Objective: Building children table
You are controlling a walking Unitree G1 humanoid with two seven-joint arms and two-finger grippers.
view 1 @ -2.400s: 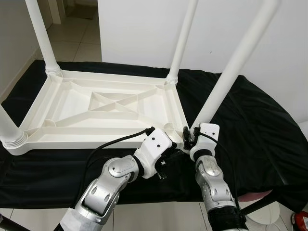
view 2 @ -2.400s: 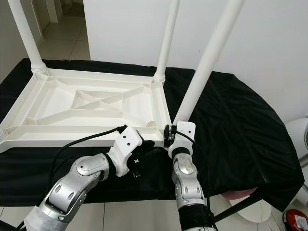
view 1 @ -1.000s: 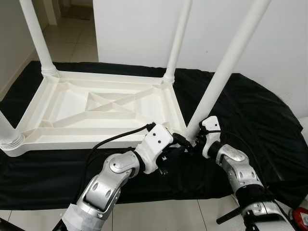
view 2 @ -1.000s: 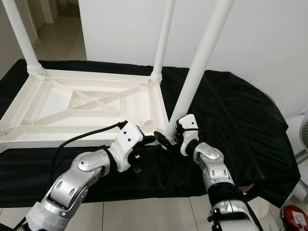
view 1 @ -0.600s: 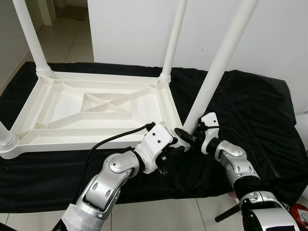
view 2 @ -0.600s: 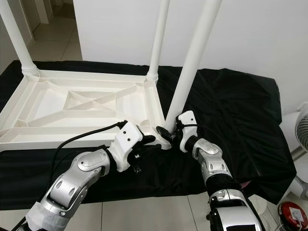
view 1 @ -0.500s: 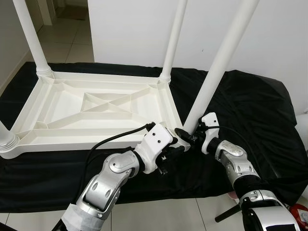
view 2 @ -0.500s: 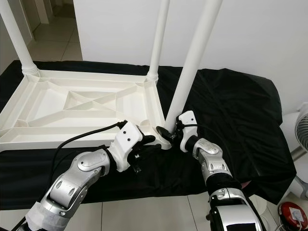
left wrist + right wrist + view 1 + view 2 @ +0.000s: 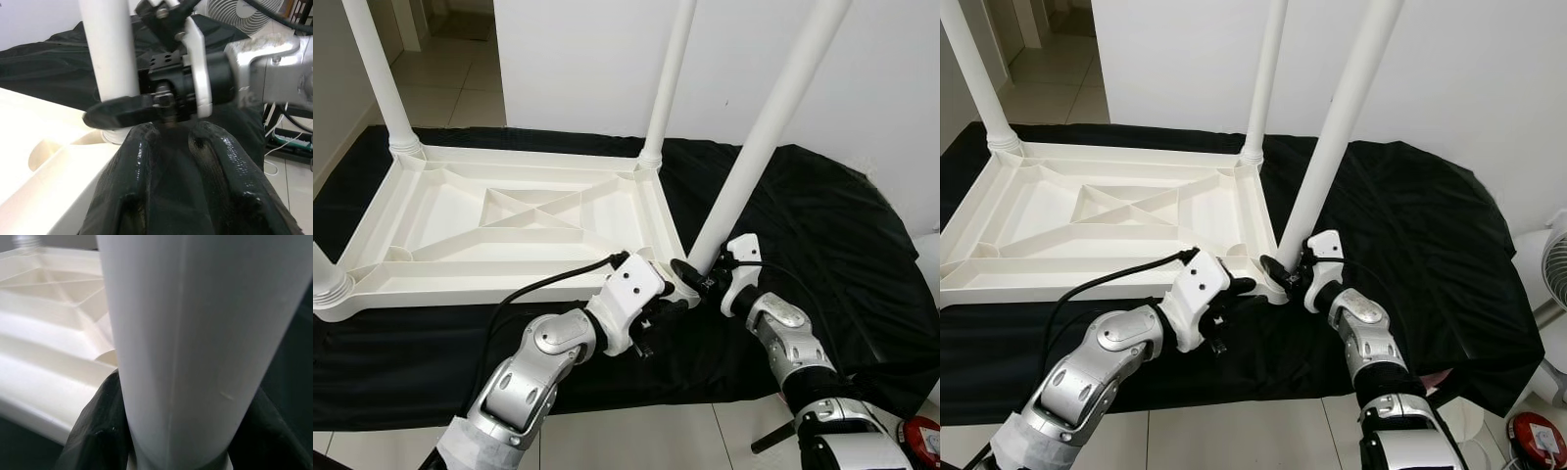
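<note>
The white plastic table (image 9: 509, 211) lies upside down on a black cloth (image 9: 813, 225). Its near-right leg (image 9: 754, 166) rises from the corner socket, leaning right. My right gripper (image 9: 693, 278) is shut on the base of that leg; in the right wrist view the leg (image 9: 181, 333) sits between the black fingers (image 9: 95, 431). My left gripper (image 9: 668, 300) rests against the same corner, just left of the right one. In the left wrist view its fingers (image 9: 142, 161) stand slightly open with only dark cloth between them, pointing at the right gripper (image 9: 181, 93).
Two more legs stand at the far left (image 9: 382, 78) and far right (image 9: 666, 78) corners, and a third (image 9: 323, 274) at the near left. A white wall runs close behind. A fan (image 9: 1555, 255) and a red object (image 9: 925, 436) are on the floor at the right.
My right forearm has swung out from below the corner to the right while its gripper stayed on the leg base. The left arm has held still. The camera shifted slightly.
</note>
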